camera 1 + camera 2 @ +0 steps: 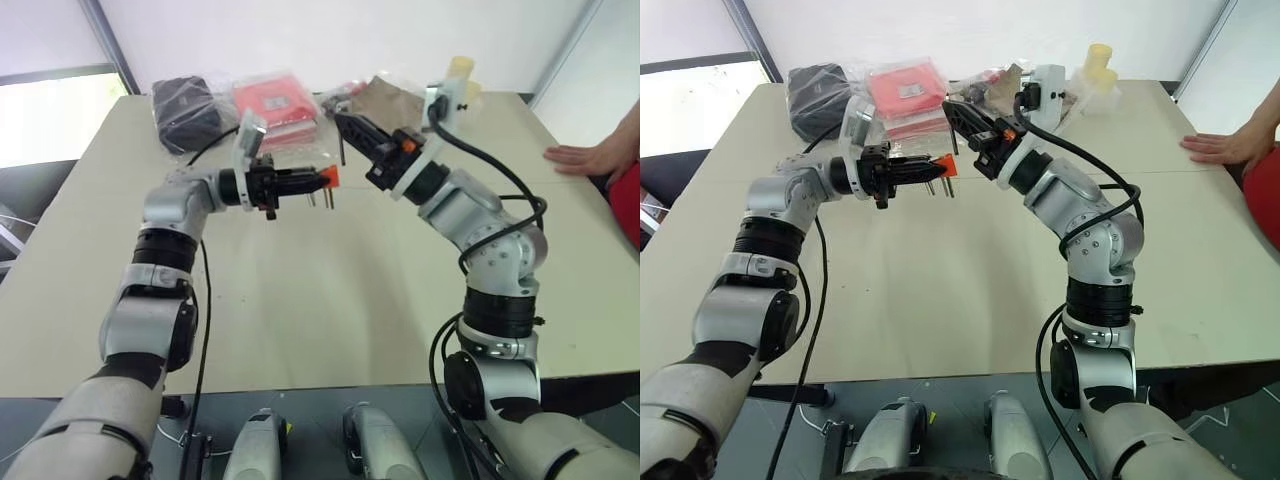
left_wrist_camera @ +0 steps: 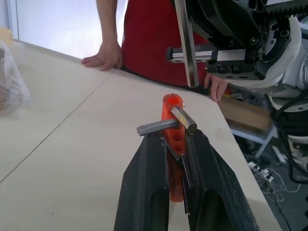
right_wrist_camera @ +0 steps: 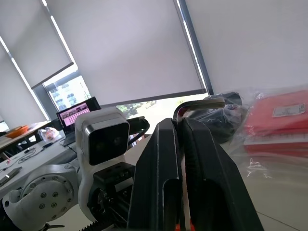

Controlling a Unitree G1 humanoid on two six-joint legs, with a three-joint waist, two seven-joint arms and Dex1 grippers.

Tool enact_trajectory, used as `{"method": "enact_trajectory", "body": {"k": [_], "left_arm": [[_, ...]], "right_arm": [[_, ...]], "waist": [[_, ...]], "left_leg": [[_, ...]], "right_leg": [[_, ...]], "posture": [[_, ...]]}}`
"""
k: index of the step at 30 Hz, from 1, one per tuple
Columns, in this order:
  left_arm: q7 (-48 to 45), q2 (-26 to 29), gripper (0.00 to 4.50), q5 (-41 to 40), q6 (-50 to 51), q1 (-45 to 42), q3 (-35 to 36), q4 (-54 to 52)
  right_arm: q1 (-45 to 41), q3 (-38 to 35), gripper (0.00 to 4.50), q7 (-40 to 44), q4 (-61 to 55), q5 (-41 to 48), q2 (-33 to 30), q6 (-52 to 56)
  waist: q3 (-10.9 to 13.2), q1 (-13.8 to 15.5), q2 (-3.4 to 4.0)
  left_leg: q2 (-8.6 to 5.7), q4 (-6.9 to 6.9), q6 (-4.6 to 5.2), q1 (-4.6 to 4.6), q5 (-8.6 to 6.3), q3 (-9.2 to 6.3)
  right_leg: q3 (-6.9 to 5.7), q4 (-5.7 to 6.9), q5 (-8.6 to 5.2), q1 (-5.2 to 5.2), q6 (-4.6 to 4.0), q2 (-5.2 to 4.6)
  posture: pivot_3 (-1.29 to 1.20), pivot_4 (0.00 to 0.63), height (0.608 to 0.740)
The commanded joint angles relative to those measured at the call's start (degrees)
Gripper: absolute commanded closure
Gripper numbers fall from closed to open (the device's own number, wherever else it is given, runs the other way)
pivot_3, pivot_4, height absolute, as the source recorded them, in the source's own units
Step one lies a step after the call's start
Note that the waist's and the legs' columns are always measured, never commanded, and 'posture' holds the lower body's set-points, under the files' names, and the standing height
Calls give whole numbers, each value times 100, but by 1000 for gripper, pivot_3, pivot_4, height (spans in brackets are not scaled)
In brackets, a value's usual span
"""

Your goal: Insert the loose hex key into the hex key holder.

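Above the table (image 1: pixel 330 300), both arms raised, grippers facing.

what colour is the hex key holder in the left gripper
Orange-red; the hex key holder shows best in the left wrist view, clamped by the left gripper.

A pale beige surface (image 1: pixel 330 320) fills most of the room view, with a faint seam running across it. Behind its far edge stands a plain white wall (image 1: pixel 330 40). At ten o'clock a bright window (image 1: pixel 50 115) with a dark frame lets in daylight. Elsewhere, large windows are covered by light grey roller blinds (image 3: pixel 120 43), with daylight showing below their lower edges. A side desk carries an open laptop (image 3: pixel 74 115) with a lit screen. Cables lie on the floor (image 2: pixel 269 168) beside the surface.
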Motion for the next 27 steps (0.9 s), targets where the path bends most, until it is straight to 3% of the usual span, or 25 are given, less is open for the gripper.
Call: {"method": "enact_trajectory", "body": {"k": [1, 27], "left_arm": [[-42, -19, 4500, -146, 59, -163, 91, -307], [-54, -48, 4500, 76, -157, 74, -175, -567]], "right_arm": [[-9, 5, 4422, -18, -208, 107, 5, -158], [-65, 111, 4422, -85, -215, 141, 4, -273]], "waist": [[0, 1, 0], [1, 0, 1]], "left_leg": [[0, 0, 0, 0, 0, 0], [0, 0, 0, -1, 0, 0]], "right_leg": [[0, 0, 0, 0, 0, 0], [0, -1, 0, -1, 0, 0]], "posture": [[0, 150, 740], [0, 150, 740]]}}
